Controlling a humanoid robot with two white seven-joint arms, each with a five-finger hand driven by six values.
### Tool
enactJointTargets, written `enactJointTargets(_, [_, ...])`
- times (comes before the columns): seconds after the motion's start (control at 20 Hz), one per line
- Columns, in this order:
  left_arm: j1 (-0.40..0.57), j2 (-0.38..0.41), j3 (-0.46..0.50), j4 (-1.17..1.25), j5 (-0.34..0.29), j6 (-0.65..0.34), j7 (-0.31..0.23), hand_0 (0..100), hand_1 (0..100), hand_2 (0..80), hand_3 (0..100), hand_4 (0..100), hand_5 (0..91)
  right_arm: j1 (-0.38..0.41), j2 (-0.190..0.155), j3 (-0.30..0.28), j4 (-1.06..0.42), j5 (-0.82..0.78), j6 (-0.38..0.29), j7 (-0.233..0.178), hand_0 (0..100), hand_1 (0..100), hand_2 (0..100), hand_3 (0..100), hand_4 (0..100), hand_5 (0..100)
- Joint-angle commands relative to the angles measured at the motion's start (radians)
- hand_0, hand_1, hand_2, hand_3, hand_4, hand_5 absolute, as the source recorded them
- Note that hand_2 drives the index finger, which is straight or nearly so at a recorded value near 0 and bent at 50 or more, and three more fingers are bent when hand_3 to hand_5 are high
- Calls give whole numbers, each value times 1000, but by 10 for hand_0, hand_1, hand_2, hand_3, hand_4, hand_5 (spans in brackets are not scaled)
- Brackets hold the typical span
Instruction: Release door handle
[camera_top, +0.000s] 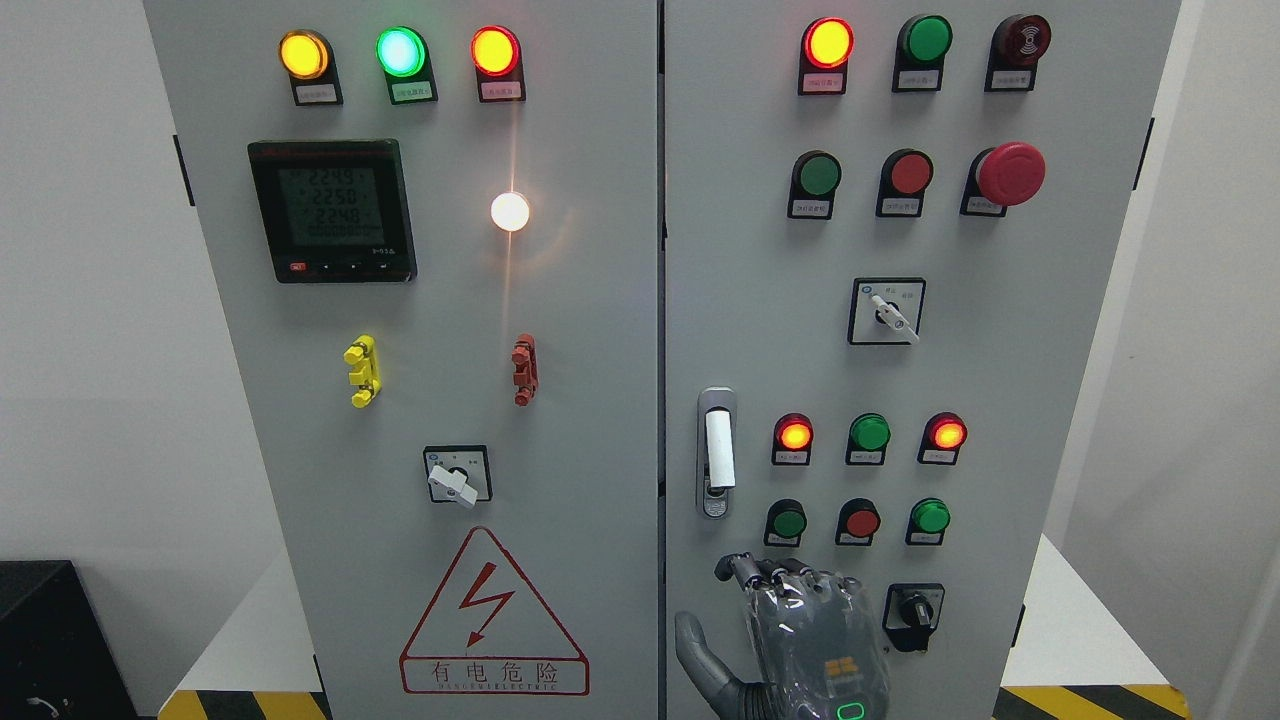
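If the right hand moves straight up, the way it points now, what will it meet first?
Probably the lower-row green button, directly above the right hand; its distance from the door is unclear.

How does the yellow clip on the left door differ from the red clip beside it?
The yellow clip is bright yellow and lies left, under the black meter; the red clip is dull red and lies right, under the glowing white lamp. Both stand upright at the same height, alike in shape.

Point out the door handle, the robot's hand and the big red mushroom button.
door handle (719, 449), head view, on its white lever.
hand (815, 625), head view, on its back.
red mushroom button (1011, 173), head view, on its cap.
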Motion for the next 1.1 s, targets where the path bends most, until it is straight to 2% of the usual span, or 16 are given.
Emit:
enactJointTargets(0.0, [-26,0,0,29,1,0,0,120,556,0,0,0,0,34,2,-13,-82,-1,-10,-5,405,281,844,1000,981,1000])
enactJointTargets(0.25, [-26,0,0,29,0,0,0,120,556,0,0,0,0,139,-1,-23,-182,1,-38,7,397,214,918,1000,994,1000])
enactJointTargets(0.35, [-26,0,0,29,0,0,0,120,556,0,0,0,0,147,-1,-46,-196,-1,-61,14,386,189,933,1000,997,1000])
enactJointTargets(0.5, [-26,0,0,29,1,0,0,120,556,0,0,0,0,124,2,-56,-208,1,-59,78,364,191,946,1000,1000,1000])
enactJointTargets(0.55, [-26,0,0,29,0,0,0,120,556,0,0,0,0,108,4,-54,-207,-1,-56,87,352,193,948,1000,1000,1000])
enactJointTargets(0.8, [-26,0,0,29,0,0,0,120,556,0,0,0,0,38,10,-48,-174,10,-32,90,325,215,953,1000,1000,1000])
enactJointTargets(0.95, [-26,0,0,29,0,0,0,120,556,0,0,0,0,-21,10,-47,-150,12,5,129,304,241,958,1000,1000,1000])
enactJointTargets(1.05, [-26,0,0,29,0,0,0,120,556,0,0,0,0,-70,10,-40,-118,15,24,135,292,247,960,1000,1000,1000])
